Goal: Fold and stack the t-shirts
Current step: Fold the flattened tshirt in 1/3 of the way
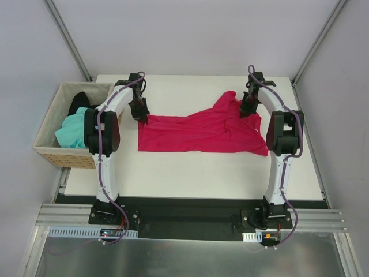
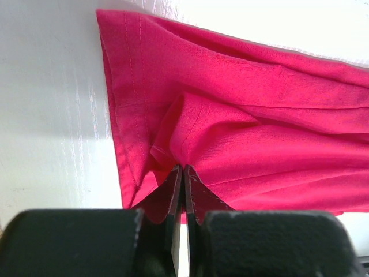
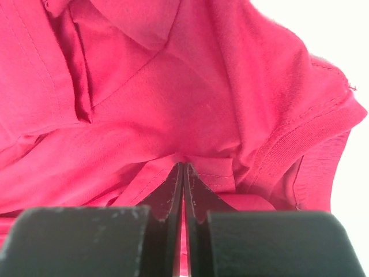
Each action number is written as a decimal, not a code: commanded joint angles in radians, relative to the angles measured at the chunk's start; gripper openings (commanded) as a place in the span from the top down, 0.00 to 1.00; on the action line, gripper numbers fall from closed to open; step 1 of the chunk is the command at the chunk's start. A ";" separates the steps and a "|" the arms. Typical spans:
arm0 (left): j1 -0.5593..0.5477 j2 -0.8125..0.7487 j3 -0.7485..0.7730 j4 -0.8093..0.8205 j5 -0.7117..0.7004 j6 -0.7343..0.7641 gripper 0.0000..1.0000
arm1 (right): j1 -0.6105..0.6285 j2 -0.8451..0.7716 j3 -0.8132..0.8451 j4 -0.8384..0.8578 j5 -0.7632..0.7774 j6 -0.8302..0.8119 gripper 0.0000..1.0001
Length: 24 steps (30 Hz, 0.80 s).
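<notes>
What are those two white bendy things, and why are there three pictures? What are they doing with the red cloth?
Those are two robot arms, bolted at the near edge of a white table. The big picture looks down from above. The other two come from little cameras on each arm's wrist, so you see the black fingers up close.

A bright crimson cloth t-shirt lies spread on the table. The left gripper pinches the shirt near its hemmed end, and the right gripper pinches its other end, both shut tight.

At the left stands a tan woven wicker basket holding a mint-green shirt and a black shirt.
</notes>
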<state>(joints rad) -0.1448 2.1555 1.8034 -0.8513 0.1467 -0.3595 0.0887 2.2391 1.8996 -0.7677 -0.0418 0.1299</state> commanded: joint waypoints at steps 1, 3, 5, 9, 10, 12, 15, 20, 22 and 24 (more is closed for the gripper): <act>-0.004 -0.071 0.019 -0.017 -0.032 -0.001 1.00 | -0.009 -0.073 0.009 -0.004 0.005 0.007 0.99; -0.004 -0.080 0.025 -0.017 -0.036 0.001 1.00 | -0.012 -0.085 0.009 -0.004 0.010 0.005 0.99; -0.004 -0.092 0.031 -0.015 -0.044 0.001 1.00 | -0.014 -0.099 0.012 -0.004 0.011 -0.001 0.99; -0.004 -0.120 0.034 -0.006 -0.058 0.002 1.00 | -0.014 -0.125 0.009 -0.004 0.014 -0.004 0.99; -0.004 -0.132 0.033 -0.005 -0.058 0.002 1.00 | -0.015 -0.133 0.006 -0.004 0.014 -0.006 0.99; -0.004 -0.143 0.033 0.000 -0.056 0.002 1.00 | -0.015 -0.154 -0.002 0.001 0.013 -0.009 0.99; -0.004 -0.169 0.025 0.004 -0.062 0.002 1.00 | -0.014 -0.179 -0.019 0.010 0.011 -0.012 0.99; -0.004 -0.204 0.013 0.008 -0.067 0.008 1.00 | -0.014 -0.233 -0.068 0.027 0.013 -0.010 0.99; -0.004 -0.220 0.005 0.008 -0.065 0.008 1.00 | -0.014 -0.265 -0.098 0.039 0.014 -0.009 0.99; -0.004 -0.232 -0.004 0.008 -0.064 0.011 1.00 | -0.012 -0.289 -0.125 0.047 0.020 -0.010 0.99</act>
<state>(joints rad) -0.1448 2.0010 1.8038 -0.8433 0.1028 -0.3580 0.0780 2.0521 1.8175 -0.7433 -0.0376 0.1265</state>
